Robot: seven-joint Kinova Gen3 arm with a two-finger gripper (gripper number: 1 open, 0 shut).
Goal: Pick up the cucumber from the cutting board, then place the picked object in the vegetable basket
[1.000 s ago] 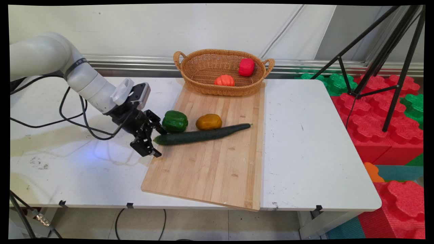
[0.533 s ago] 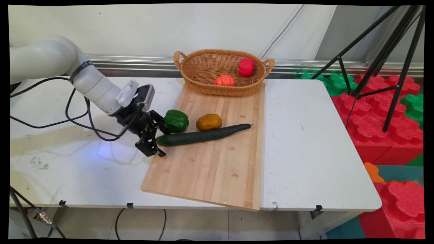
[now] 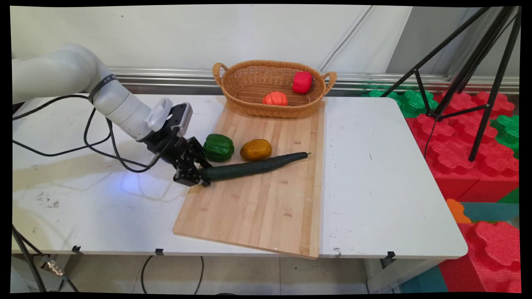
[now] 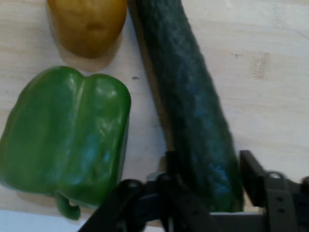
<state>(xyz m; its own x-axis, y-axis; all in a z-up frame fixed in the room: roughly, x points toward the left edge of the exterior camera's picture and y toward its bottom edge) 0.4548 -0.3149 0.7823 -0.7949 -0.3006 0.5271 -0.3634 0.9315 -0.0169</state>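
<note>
Two black fingers of the gripper closed on the near end of the cucumber, which lay on the wooden cutting board, just beside a green pepper and a yellow pepper.

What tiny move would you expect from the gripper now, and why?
Probably a straight lift, once the grip is sure. The gripper sits at the near end of the cucumber, with a finger on each side of it, while the cucumber lies flat on the cutting board beside the green pepper.
</note>
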